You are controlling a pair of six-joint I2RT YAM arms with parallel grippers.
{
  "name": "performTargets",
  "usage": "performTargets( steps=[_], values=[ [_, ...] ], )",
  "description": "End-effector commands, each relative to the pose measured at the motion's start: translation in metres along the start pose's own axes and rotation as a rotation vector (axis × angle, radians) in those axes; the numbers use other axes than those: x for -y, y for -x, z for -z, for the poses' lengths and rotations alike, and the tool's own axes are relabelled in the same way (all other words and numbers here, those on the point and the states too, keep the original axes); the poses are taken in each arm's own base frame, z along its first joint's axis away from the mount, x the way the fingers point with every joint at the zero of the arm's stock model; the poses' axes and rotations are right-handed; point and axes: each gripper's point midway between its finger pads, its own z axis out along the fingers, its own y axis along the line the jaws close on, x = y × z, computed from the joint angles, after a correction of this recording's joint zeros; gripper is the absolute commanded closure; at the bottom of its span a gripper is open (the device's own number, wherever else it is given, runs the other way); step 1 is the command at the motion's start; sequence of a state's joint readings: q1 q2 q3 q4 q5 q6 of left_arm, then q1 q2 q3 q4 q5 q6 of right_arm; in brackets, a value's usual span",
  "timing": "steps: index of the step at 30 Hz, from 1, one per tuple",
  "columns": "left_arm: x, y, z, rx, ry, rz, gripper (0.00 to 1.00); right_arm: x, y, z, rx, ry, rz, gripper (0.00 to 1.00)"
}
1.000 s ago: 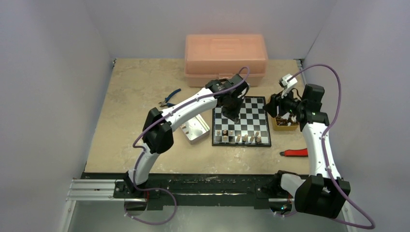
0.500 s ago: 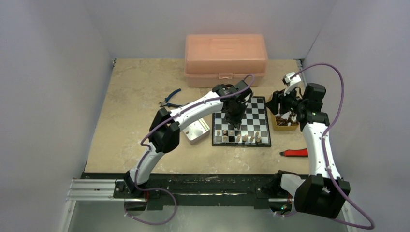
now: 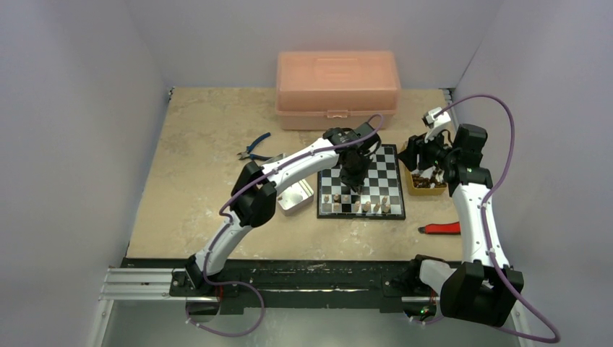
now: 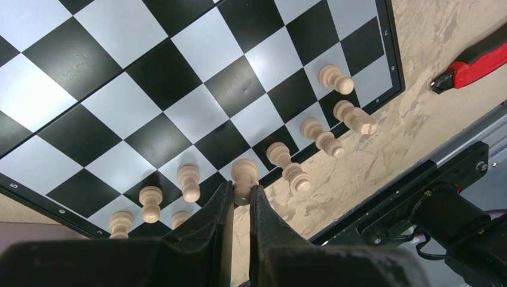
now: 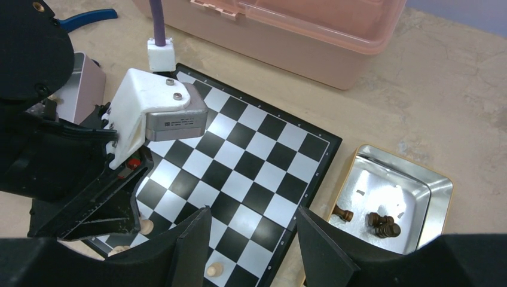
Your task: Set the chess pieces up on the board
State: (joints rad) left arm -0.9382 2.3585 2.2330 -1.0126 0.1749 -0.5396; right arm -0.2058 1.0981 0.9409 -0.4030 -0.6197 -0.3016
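The left pincer (image 4: 241, 200), pinched on a light tan wooden pawn (image 4: 244, 176), has come down from over mid-board toward the near rows of the small black-and-silver chequered board (image 4: 179, 72) (set-down looks close, beside standing tan pieces (image 4: 320, 136)); the right pincer (image 5: 251, 239) hangs spread near the shiny metal tin (image 5: 412, 179) of dark brown chessmen (image 5: 382, 224). Beige stone-look tabletop (image 3: 195, 152), pale lilac walls (image 3: 72, 108).

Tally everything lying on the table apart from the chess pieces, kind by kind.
pink plastic lidded box: 1
rectangular metal tins: 2
black-and-silver chessboard: 1
blue-handled pliers: 1
red-handled tool: 1
Total: 6
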Motion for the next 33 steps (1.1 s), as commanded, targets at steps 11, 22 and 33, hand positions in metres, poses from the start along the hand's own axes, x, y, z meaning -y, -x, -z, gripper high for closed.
performTargets(
  steps=[11, 22, 33],
  values=[
    [-0.003, 0.005, -0.008, 0.01, 0.032, -0.015, 0.99, 0.0, 0.009, 0.004, 0.036, -0.009, 0.01, 0.42],
    [-0.008, 0.002, -0.016, -0.007, 0.049, -0.014, 0.98, 0.001, 0.008, 0.004, 0.034, -0.014, 0.011, 0.41],
    [-0.01, -0.002, -0.023, -0.024, 0.05, -0.01, 0.97, 0.001, 0.008, 0.004, 0.034, -0.012, 0.013, 0.41]
  ],
)
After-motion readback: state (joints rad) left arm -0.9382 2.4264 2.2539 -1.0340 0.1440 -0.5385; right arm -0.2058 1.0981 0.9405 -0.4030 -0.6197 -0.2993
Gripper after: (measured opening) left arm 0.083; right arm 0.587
